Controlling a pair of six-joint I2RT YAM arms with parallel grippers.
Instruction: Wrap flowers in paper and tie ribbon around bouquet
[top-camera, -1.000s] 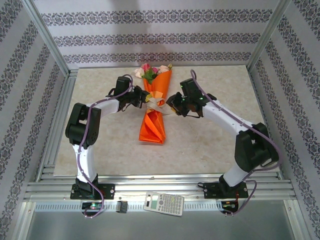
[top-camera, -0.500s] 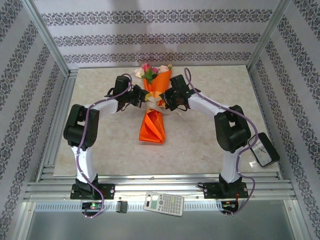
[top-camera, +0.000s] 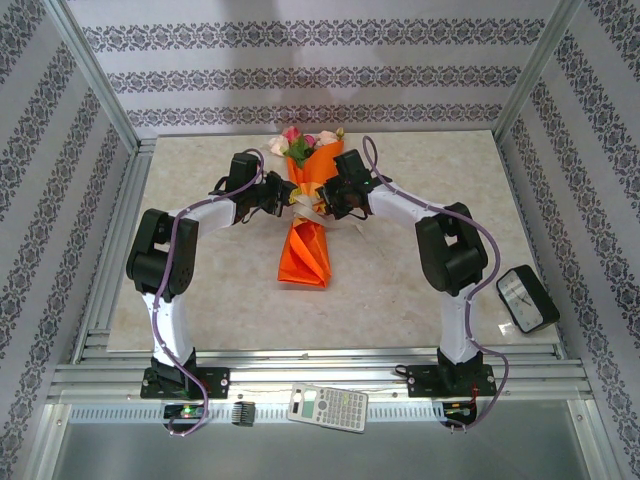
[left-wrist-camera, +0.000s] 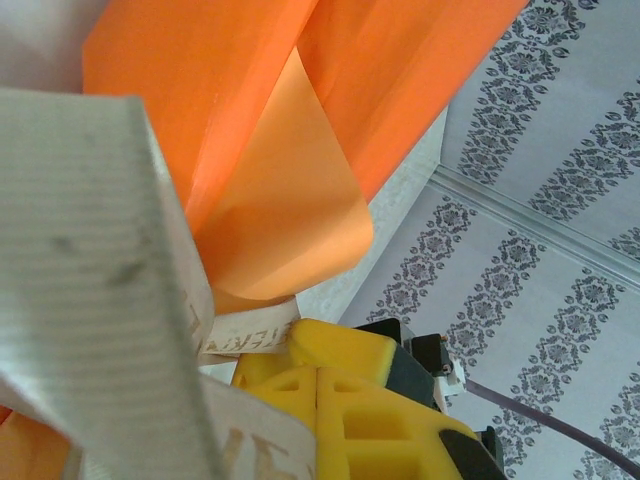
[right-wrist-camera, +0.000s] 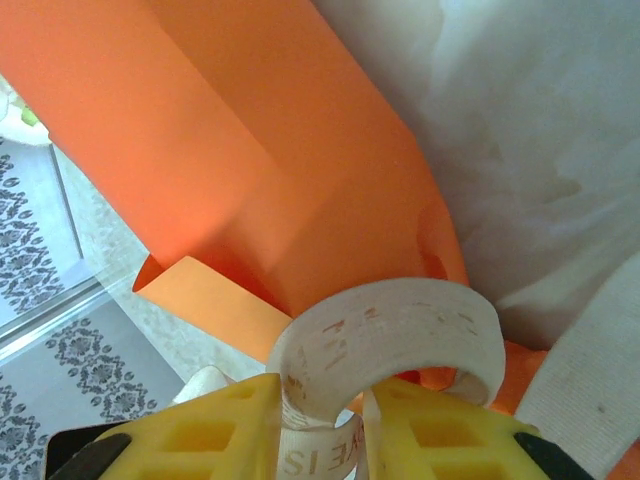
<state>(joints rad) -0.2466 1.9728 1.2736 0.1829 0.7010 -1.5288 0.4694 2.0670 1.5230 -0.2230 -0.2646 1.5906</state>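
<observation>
**A:** Where is the bouquet lying?

**B:** The narrow cone of bright orange paper, the bouquet (top-camera: 305, 250), lies in the upper middle of the marbled beige desk (top-camera: 400, 290). Its pink and cream roses (top-camera: 295, 138) point toward the top. A pale beige woven ribbon (top-camera: 318, 210) crosses its waist.

**A:** And the claws?

**B:** The left claw (top-camera: 285, 197), at the waist's left, is clamped on the ribbon. The right claw (top-camera: 333, 203), opposite, stands narrow with a ribbon loop between its fingers (right-wrist-camera: 440, 430). I cannot tell if it pinches.

**A:** Any advice?

**B:** Secure the loop firmly, then pull both ends apart evenly so the paper isn't crushed.
</observation>
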